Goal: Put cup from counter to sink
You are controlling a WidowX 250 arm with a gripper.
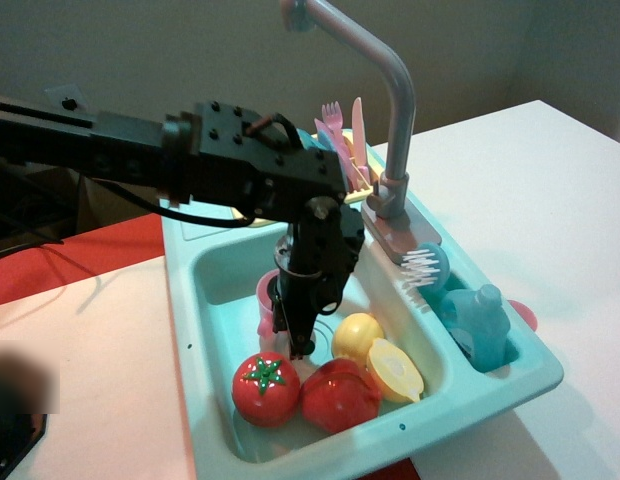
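The black robot gripper (296, 345) hangs low inside the light-teal plastic toy sink (218, 272). The small pink translucent plastic cup (266, 303) stands just beside it, on the side away from the grey tap (390, 120). I cannot tell if its fingers are open or closed.

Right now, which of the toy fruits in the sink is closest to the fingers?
The whole red tomato with the green star-shaped stem, at the sink's front left. The fingers hang just above its right side; the yellow lemon halves sit farther right.
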